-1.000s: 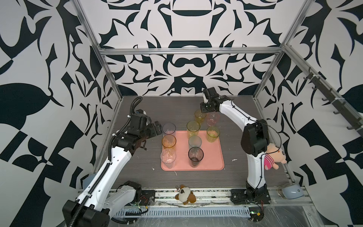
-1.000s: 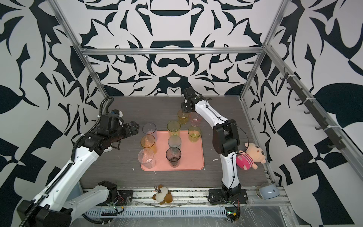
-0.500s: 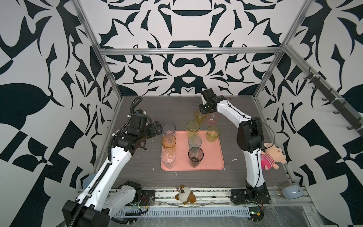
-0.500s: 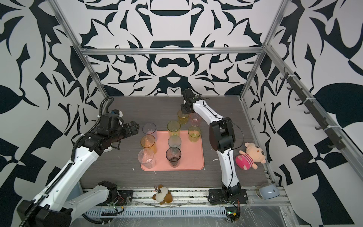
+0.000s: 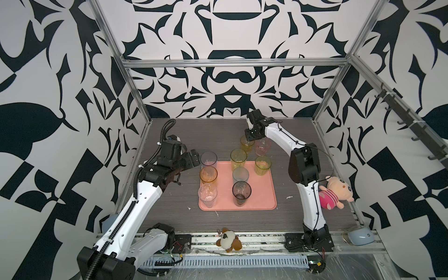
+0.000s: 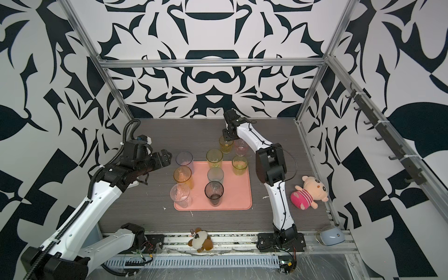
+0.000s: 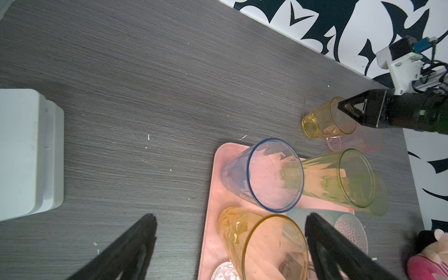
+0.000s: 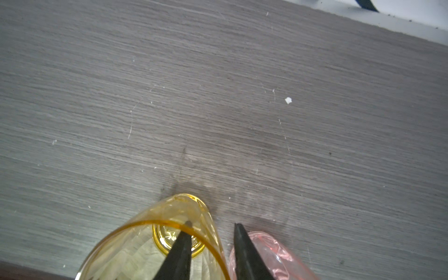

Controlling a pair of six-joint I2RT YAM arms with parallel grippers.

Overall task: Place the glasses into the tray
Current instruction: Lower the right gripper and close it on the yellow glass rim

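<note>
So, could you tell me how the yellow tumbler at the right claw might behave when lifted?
Likely stiff and light: the yellow tumbler is see-through and empty. Its smooth wall could slip, since the right claw straddles only one side. Lifting may nudge the pink tumbler close beside it.

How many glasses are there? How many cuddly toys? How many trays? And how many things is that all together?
Glasses: 9
Cuddly toys: 2 (pink doll, brown puppy)
Tray: 1
Total: 12
</note>
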